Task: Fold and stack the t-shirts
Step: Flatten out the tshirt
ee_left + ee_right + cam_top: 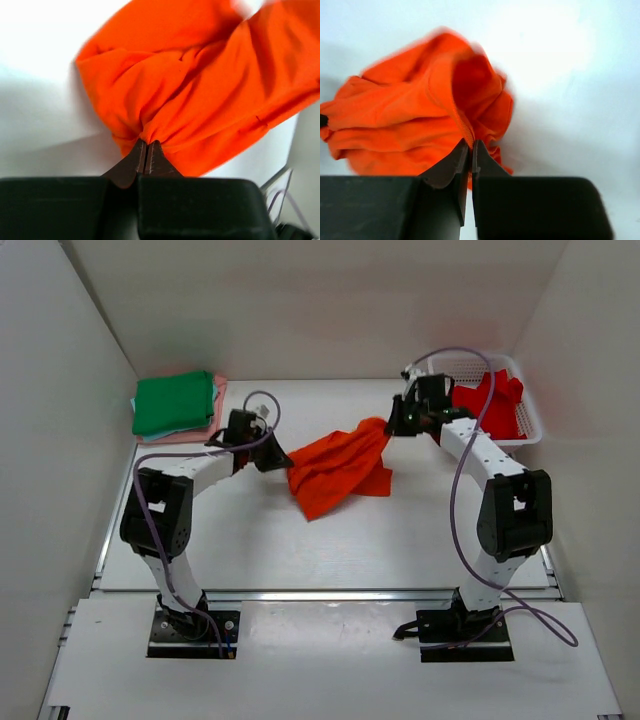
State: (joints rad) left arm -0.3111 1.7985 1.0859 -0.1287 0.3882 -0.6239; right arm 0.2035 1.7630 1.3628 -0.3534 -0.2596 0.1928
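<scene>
Your left claw [146, 145] and right claw [471, 145] each pinch an edge of the soft, crumpled orange t-shirt [340, 472], which sags in folds between them over the smooth white tabletop [420, 540].

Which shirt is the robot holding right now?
The bright orange shirt, mid-table: the left fingers and right fingers pinch it. The red shirt lies in the basket; the green shirt sits folded, back left.

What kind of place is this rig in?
Probably a lab test cell, not a home: plain white walls box in a white table, the left arm and right arm are bolted to it, pinching an orange t-shirt between folded t-shirts and a mesh basket.
</scene>
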